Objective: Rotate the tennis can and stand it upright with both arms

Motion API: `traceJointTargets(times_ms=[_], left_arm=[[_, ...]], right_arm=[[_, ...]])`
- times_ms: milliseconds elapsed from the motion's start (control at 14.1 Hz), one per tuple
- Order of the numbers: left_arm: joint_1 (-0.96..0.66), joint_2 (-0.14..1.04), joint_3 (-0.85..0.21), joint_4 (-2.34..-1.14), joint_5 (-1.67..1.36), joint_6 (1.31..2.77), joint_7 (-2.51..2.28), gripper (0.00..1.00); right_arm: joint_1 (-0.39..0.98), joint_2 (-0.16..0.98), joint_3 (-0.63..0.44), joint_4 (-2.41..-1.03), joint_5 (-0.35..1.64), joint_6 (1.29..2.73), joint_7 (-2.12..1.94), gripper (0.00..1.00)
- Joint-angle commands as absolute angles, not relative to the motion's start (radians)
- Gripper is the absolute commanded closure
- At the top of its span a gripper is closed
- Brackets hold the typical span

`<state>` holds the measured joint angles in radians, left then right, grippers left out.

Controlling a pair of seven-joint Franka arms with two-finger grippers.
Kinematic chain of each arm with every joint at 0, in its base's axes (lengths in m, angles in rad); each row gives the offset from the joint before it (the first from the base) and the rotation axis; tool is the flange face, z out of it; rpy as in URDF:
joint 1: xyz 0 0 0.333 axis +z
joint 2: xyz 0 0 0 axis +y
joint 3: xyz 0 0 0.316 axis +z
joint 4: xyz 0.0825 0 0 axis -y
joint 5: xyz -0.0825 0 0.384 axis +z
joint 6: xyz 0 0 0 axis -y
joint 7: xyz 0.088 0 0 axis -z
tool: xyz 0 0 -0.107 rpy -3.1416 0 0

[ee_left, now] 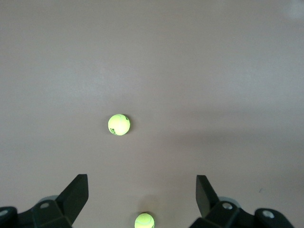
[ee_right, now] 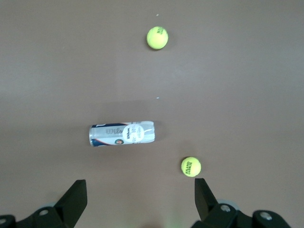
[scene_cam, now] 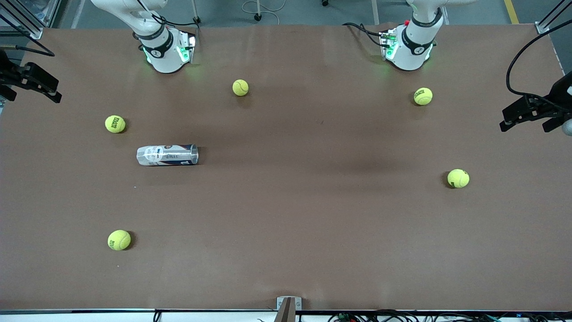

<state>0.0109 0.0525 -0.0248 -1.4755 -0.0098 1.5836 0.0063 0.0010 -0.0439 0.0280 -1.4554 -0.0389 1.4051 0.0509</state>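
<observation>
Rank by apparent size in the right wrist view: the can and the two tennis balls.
1. Can, lying on its side, clearly largest.
2. The two balls, one and the other, look nearly alike; any slight difference may just be distance from the camera, so no ranking between them.

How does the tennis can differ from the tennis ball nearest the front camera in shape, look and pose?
1. The tennis can is a long cylinder; the nearest tennis ball is a small sphere.
2. The can is clear plastic with a white, dark blue and red label; the ball is plain yellow with dark print.
3. The can lies on its side, lengthwise along the table; the ball has no such direction.
Both rest untouched on the brown table, toward the right arm's end.
</observation>
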Motion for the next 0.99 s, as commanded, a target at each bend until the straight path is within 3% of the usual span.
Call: traceJointTargets(times_ms=[0, 922], left_arm=[[0.008, 0.044, -0.026, -1.477, 0.002, 1.577, -0.002, 0.00], [0.008, 0.044, -0.028, -1.477, 0.002, 1.577, -0.003, 0.00]], right_arm=[[0.003, -0.064, 0.006, -1.471, 0.017, 1.373, 0.045, 0.00], [0.023, -0.097, -0.077, -1.493, 0.052, 1.371, 0.026, 0.00]])
